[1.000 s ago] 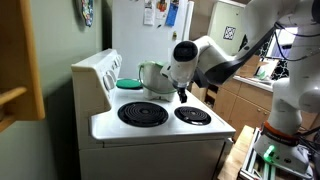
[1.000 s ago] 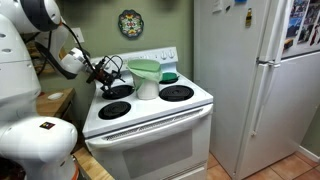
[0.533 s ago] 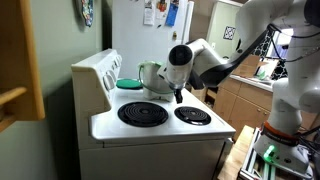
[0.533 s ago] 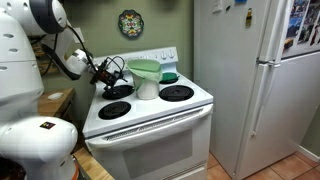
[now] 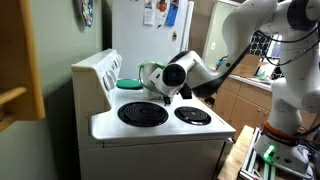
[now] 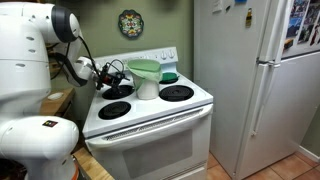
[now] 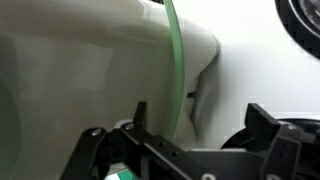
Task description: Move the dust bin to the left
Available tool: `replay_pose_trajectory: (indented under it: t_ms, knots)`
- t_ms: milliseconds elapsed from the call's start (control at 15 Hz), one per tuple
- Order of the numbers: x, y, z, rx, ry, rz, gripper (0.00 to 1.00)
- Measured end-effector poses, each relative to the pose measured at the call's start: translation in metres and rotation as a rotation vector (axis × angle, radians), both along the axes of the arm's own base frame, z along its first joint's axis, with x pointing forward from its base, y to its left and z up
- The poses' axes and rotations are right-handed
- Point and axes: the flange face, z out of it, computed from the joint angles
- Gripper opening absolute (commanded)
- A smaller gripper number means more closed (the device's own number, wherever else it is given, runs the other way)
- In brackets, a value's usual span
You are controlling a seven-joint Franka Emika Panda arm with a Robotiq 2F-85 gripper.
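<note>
In both exterior views the dust bin (image 5: 150,78) (image 6: 145,78) stands mid-frame on the stove's worktop (image 6: 150,108). Only the wrist view shows the gripper (image 7: 200,120) spread wide and holding nothing, the bin's green rim (image 7: 176,70) between its fingers (image 7: 139,118).

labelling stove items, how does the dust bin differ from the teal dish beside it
The dust bin stands tall and tapered; the teal dish lies flat and low. The bin is pale grey-white with a light green rim; the dish is teal all over. Both sit on the stove top.
</note>
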Motion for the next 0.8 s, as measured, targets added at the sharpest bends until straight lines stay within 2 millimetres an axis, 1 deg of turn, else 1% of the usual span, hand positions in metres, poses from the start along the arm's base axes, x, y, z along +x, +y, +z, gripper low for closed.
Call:
replay_pose_trajectory:
  t_ms: [267, 400, 467, 533, 667, 733, 800]
  knots:
    - [0.005, 0.004, -0.013, -0.036, -0.071, -0.007, 1.0]
    - [0.006, 0.004, -0.018, -0.064, -0.096, -0.013, 0.92]
    - [0.007, 0.004, -0.019, -0.077, -0.107, -0.014, 0.92]
    - [0.008, 0.004, -0.021, -0.088, -0.118, -0.016, 0.86]
    - [0.01, 0.002, -0.022, -0.105, -0.137, -0.017, 0.84]
    - [0.011, 0.001, -0.023, -0.112, -0.145, -0.018, 0.77]
    - [0.013, 0.0, -0.024, -0.117, -0.15, -0.016, 0.79]
